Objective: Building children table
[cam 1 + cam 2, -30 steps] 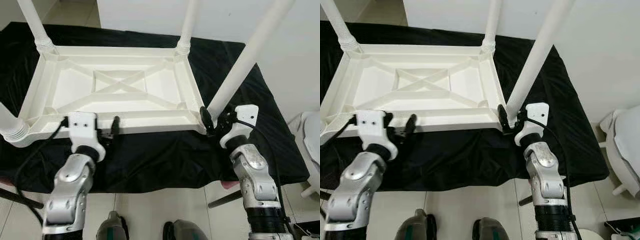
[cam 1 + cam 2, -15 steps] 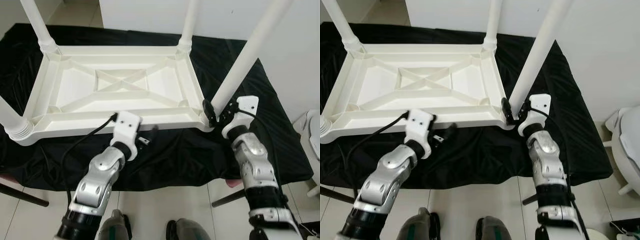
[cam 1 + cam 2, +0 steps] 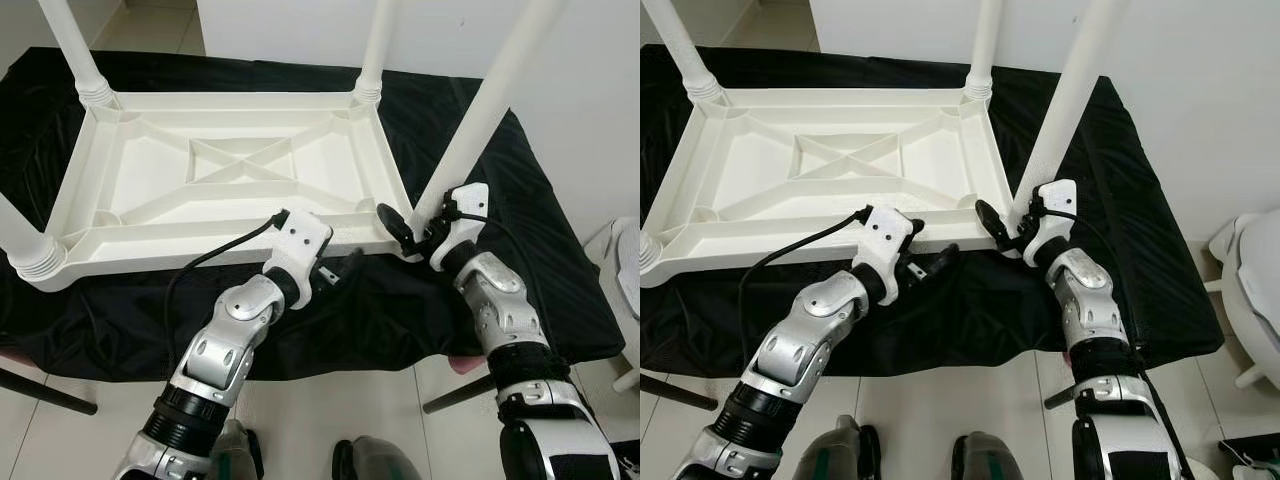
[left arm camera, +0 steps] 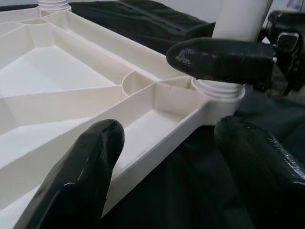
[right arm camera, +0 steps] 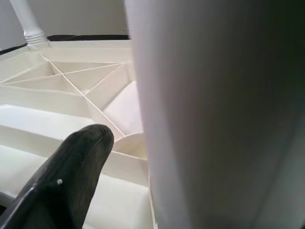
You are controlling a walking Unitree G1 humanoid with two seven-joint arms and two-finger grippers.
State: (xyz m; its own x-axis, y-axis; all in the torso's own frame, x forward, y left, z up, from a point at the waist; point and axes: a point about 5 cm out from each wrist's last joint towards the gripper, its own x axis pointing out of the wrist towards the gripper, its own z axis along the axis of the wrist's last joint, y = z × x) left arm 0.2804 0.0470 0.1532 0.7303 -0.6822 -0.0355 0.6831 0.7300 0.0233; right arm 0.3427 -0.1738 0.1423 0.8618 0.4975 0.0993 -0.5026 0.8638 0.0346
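A white plastic children's table lies upside down on a black cloth, its legs pointing up. My right gripper is at the base of the near right leg. It is open, one finger a little off the leg and the leg between the two. My left gripper is open at the table's near edge, close to that same corner. In the left wrist view its fingers straddle the rim, and the right gripper's finger lies across the leg socket.
The black cloth covers a low stand with tiled floor around it. Other legs rise at the far left, far right and near left. A white wall is behind. A white object stands at the right.
My left arm has swung right along the table's near edge, from the near left part to the near right corner. The right gripper has stayed at the leg base, one finger spreading outward.
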